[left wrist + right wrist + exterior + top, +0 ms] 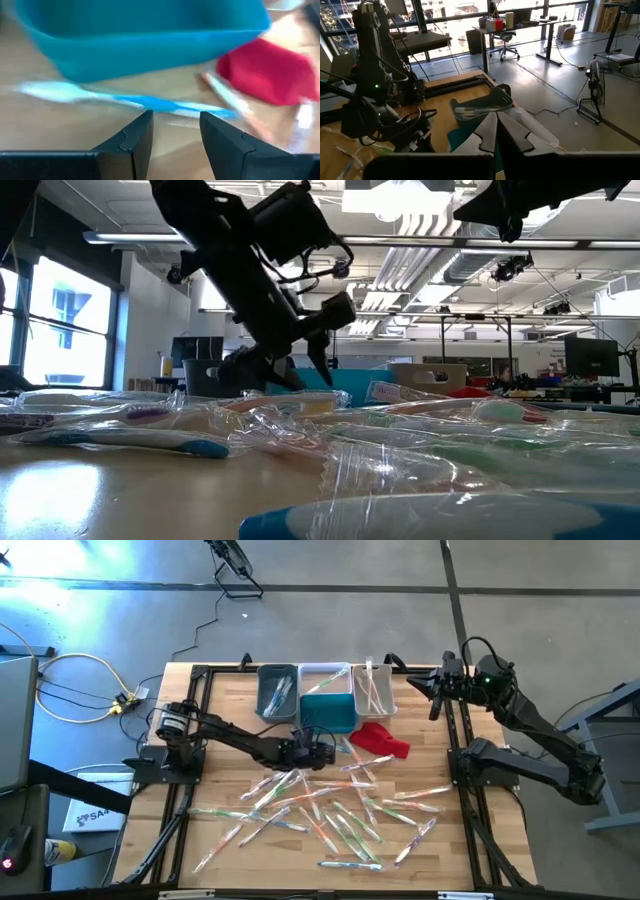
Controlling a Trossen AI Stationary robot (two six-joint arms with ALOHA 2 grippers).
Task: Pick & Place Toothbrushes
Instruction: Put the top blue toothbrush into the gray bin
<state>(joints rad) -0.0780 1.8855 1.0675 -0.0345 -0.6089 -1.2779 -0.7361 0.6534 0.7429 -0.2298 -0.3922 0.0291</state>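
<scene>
Toothbrushes (pixel 330 815) litter the table's near half; from above, we see our left gripper (pixel 325 750) beside the teal bin (pixel 328 712). Wrist view: its fingers (pixel 134 137) stand apart, empty, short of a blue brush (pixel 160 103), seemingly for pickup. Right gripper (pixel 496 131), closed, waits at the far-right corner.

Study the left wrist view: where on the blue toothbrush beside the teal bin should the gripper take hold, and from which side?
Grip the blue toothbrush at mid-handle, coming from straight above. It lies flat on the table beside the teal bin, crosswise to the open left gripper, so the fingers must turn to straddle its thin handle.
</scene>
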